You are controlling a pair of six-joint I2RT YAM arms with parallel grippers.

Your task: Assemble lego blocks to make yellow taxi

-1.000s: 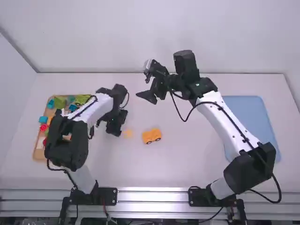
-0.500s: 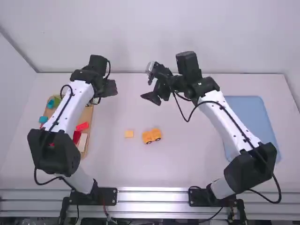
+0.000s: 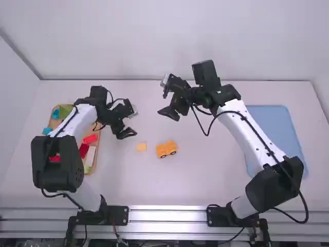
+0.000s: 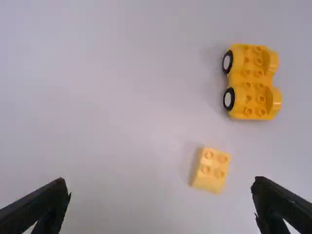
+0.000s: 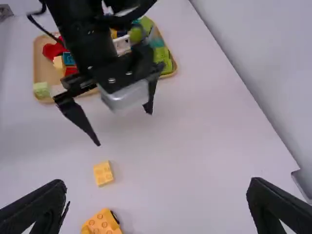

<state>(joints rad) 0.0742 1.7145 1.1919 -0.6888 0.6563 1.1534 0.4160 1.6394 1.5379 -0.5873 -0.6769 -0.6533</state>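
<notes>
Left gripper stands wide and empty above the counter, where the yellow block lies studs up, near but apart from the wheeled base. The likely step is picking up the block: centre over it, square the fingers to opposite side walls, and grip below the studs without nudging the base. Right gripper, also wide and empty, should hold clear.

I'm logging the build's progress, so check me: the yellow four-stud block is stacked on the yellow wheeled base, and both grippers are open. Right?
Not stacked: the left wrist view shows the yellow four-stud block lying on the table, apart from the yellow wheeled base. The left gripper and right gripper are indeed open.
</notes>
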